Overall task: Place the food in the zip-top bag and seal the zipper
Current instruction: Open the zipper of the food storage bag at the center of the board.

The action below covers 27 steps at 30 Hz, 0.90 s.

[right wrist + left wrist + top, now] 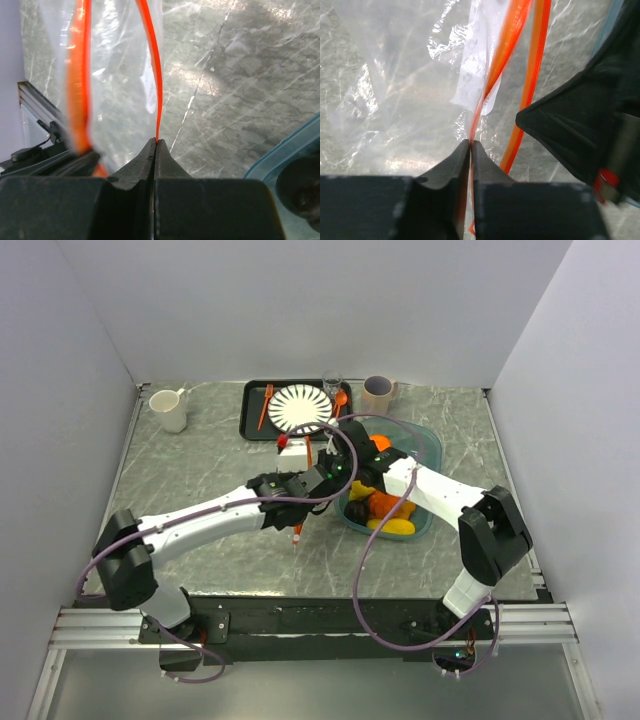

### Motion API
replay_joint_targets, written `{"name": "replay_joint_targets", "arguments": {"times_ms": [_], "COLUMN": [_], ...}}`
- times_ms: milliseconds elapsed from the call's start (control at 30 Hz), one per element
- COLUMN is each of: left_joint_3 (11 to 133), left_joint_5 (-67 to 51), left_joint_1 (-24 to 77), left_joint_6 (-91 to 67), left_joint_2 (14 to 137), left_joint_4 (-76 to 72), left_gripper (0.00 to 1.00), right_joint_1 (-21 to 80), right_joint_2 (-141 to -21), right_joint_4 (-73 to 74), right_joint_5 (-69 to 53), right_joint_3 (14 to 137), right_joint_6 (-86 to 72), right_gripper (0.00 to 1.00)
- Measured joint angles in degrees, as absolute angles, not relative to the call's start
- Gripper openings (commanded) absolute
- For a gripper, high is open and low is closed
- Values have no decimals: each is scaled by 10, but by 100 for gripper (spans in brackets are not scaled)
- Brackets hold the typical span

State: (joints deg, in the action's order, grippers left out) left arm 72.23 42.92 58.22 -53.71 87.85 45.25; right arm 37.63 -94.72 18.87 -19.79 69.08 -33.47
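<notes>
Left wrist view: your L gripper (471, 146) is pinched tight on one zipper (536, 50) strip, R gripper (156, 144) on the other, likely to spread the bag (395, 85) mouth, w/ food (385, 506) waiting in the tub (430, 442) at right.

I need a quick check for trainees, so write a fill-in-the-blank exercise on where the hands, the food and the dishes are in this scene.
The left hand and the right hand each pinch the orange-red ____ of the zip-top bag.
The food lies in the teal ____, not in the bag.
The striped plate sits on a black ____.
Missing words: zipper; tub; tray.
</notes>
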Motion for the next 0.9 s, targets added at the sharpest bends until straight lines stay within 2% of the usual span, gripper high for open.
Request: {"name": "replay_joint_targets", "arguments": {"times_ms": [33,100,133,200,233,300,333,400,433,733,900], "left_joint_3": [720,711,707,698,692,681,677,668,667,664,654], "left_joint_5": [431,435,436,438,438,437,436,431,429,371,343], "left_joint_1": [582,582,582,581,580,577,576,575,575,576,583], "left_joint_6": [-539,-544,-547,-550,-552,-550,-548,-544,-539,-499,-474], "left_joint_2": [868,845,834,814,805,791,787,781,781,822,823], "left_joint_4": [453,453,453,453,452,447,443,428,423,355,326], "left_gripper": [3,5,12,17,27,32,42,48,54,68,66], "right_joint_1": [376,376,376,376,376,376,376,376,376,376,372], "right_joint_2": [-950,-958,-961,-967,-969,-970,-970,-969,-969,-947,-946], "right_joint_4": [189,189,189,189,189,189,188,187,187,179,181], "right_joint_5": [-197,-196,-196,-196,-196,-197,-199,-206,-210,-236,-234], "right_joint_3": [691,691,691,691,691,691,691,691,691,691,691], "right_joint_6": [-335,-334,-334,-334,-334,-334,-334,-335,-336,-340,-340], "right_gripper": [0,0,0,0,0,0,0,0,0,0,0]}}
